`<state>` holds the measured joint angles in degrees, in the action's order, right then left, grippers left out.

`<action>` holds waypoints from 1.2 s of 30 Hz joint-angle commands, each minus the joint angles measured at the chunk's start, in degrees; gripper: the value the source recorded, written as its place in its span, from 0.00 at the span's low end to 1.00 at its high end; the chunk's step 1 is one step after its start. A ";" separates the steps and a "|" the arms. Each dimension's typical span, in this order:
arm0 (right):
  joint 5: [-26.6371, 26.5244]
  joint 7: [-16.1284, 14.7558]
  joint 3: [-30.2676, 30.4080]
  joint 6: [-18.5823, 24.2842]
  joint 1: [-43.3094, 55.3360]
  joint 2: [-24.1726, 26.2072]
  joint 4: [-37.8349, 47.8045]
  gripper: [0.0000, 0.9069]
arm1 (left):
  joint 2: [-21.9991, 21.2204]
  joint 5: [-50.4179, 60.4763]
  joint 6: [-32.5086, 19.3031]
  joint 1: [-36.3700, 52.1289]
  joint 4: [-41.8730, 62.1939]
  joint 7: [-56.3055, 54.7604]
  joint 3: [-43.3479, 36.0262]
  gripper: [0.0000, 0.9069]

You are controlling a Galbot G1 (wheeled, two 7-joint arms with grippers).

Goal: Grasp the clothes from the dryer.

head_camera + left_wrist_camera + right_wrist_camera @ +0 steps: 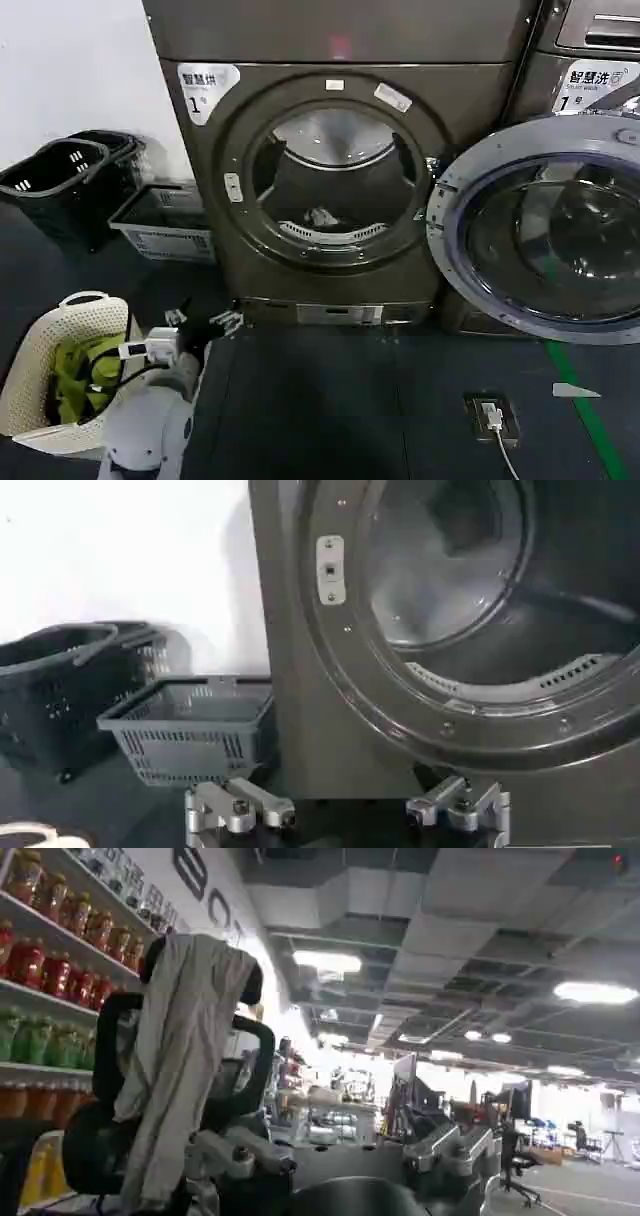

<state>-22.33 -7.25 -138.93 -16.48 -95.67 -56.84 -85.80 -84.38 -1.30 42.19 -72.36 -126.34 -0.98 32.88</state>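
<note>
**Reach into the drum pending**

While low and left of the grey front-loading dryer (335, 170), left pincer (205, 325) wide open, empty. Pale crumpled clothes (322, 216) far inside drum. Risk: clipping the door rim on entry, from that offset.

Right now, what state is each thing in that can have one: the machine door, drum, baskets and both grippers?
Dryer door: swung fully open to the right.
Dryer drum: exposed, one small pale garment lying at its bottom.
White laundry basket: holds green clothes.
Grey crate: looks empty.
Black baskets: nested, contents unseen.
Left gripper: open, holding nothing, low in front of the dryer.
Right gripper: open, empty, pointing away from the dryer.
</note>
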 commanded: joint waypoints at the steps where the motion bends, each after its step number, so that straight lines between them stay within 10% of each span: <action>1: -3.55 2.23 0.72 3.13 0.05 0.11 0.19 1.00 | -0.02 0.35 2.81 -0.40 -0.19 0.04 -0.07 1.00; 36: -4.54 2.60 0.36 3.04 0.39 0.62 2.20 1.00 | -0.24 1.21 2.81 -0.26 -0.30 1.01 -0.35 1.00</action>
<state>-26.77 -4.67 -138.48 -13.47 -95.26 -56.18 -83.76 -84.66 -0.15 42.19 -72.69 -126.71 -0.10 32.67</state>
